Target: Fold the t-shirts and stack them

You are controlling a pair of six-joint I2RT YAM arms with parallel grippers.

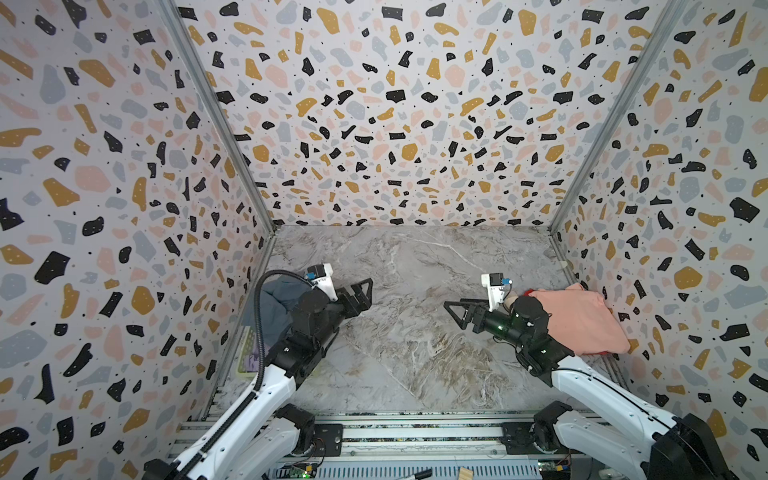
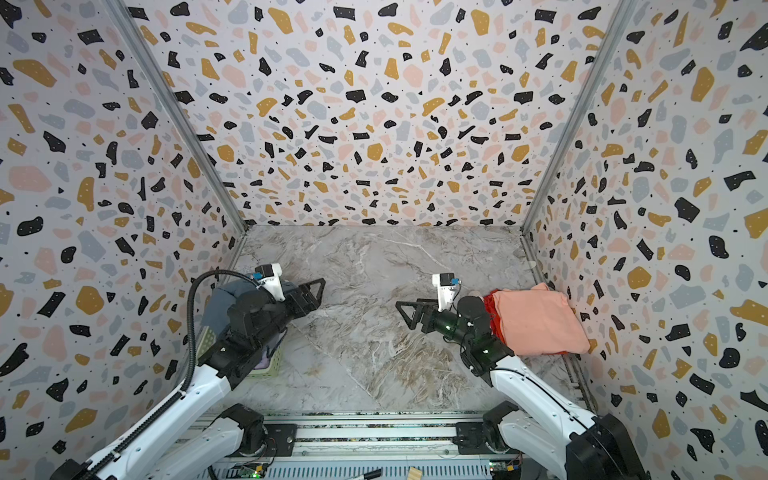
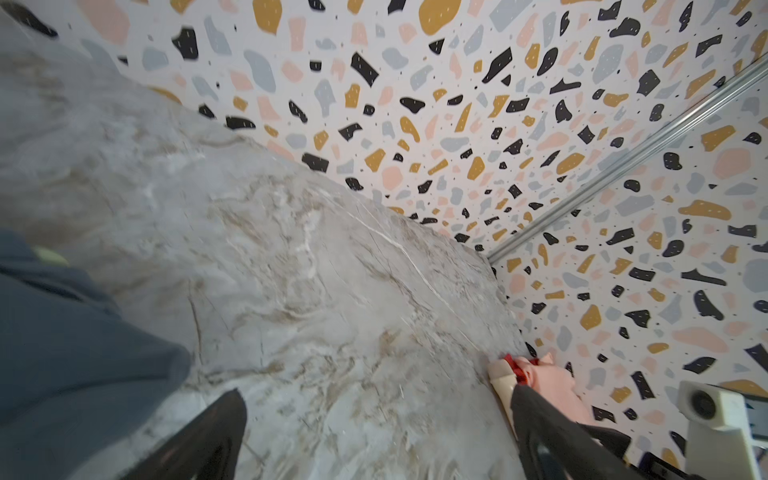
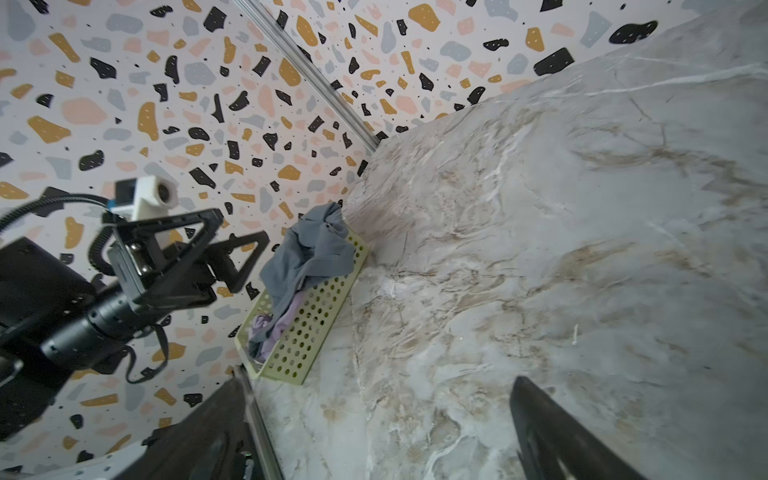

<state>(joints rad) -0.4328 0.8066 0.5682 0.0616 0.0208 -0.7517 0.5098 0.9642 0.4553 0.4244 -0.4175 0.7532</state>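
Terrazzo-patterned walls [image 1: 395, 104] enclose a grey marble-look tabletop [image 1: 415, 266] on three sides, joined by what seem metal corner strips [image 1: 216, 116].

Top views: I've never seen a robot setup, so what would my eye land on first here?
First the loud speckled walls around a marble table. Then the colour: a salmon pink t-shirt lies on a red t-shirt by the right wall, while a slate blue-grey t-shirt spills from a pale green basket by the left wall. Between them the left pincer and right pincer hang open and empty, facing each other.
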